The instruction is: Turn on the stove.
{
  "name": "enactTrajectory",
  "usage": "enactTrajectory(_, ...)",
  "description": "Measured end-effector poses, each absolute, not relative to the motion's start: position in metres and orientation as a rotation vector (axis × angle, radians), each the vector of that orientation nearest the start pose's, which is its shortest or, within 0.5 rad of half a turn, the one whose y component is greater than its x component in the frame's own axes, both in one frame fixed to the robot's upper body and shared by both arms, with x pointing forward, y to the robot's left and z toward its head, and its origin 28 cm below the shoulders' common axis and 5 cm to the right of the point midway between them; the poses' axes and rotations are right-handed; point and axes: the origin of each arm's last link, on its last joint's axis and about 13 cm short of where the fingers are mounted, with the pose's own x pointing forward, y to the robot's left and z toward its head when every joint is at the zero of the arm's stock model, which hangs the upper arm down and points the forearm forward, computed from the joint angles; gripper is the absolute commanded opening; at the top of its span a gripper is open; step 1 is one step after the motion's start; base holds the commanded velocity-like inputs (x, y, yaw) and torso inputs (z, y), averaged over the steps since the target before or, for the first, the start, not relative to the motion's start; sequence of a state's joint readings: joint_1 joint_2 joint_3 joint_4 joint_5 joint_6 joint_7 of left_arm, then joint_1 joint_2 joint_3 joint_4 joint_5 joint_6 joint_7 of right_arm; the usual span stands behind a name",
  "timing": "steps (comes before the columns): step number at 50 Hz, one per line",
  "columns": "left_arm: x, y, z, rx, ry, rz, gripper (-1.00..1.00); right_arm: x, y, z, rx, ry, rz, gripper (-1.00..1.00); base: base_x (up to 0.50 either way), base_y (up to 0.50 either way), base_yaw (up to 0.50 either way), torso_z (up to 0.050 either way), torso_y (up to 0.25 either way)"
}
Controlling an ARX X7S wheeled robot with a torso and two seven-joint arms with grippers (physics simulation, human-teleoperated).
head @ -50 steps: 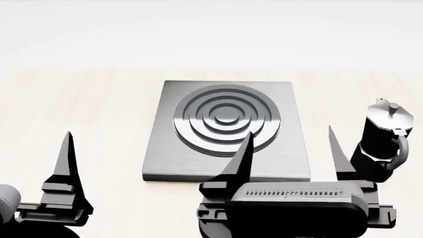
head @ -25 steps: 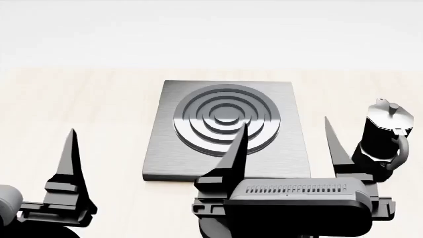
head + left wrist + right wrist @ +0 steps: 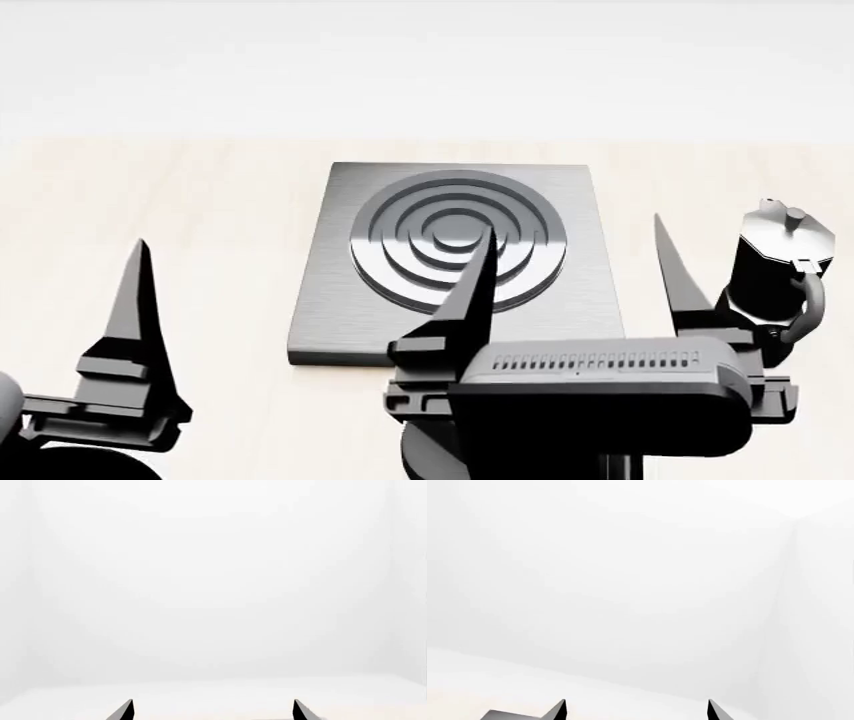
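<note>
The stove lies flat on the pale wooden table, a square slab of brushed grey metal with raised concentric burner rings set toward its far half. Its near edge is partly covered by the right arm's housing, and its dark round knob shows only partly, under the right gripper.

The right gripper hangs over the stove's near right part, its two dark pointed fingers well apart: one tip stands in front of the burner rings, the other rises just off the stove's right edge, between the stove and the moka pot. Nothing lies between the fingers. In the right wrist view the same two tips show widely spaced against a white wall, with a grey corner of the stove beside one of them.

The black moka pot stands upright to the right of the stove, clear of it, its handle turned toward the robot.

The left gripper hovers well to the left of the stove, above bare table. Only one finger shows in the head view, but the left wrist view shows both tips spread apart and holding nothing.
</note>
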State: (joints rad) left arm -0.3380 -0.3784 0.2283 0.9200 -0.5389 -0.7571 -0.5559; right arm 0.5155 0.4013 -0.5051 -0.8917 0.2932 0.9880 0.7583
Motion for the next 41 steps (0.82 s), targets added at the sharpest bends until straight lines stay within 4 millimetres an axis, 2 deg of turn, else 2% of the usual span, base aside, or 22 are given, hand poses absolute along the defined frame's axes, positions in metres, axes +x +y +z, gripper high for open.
enactTrajectory(41,0.182,0.191,0.214,0.011,-0.397,-0.096,1.0,0.199,-0.072,0.197,-0.32,-0.357,-0.146,1.0,0.0,0.0,0.0,0.0,0.0)
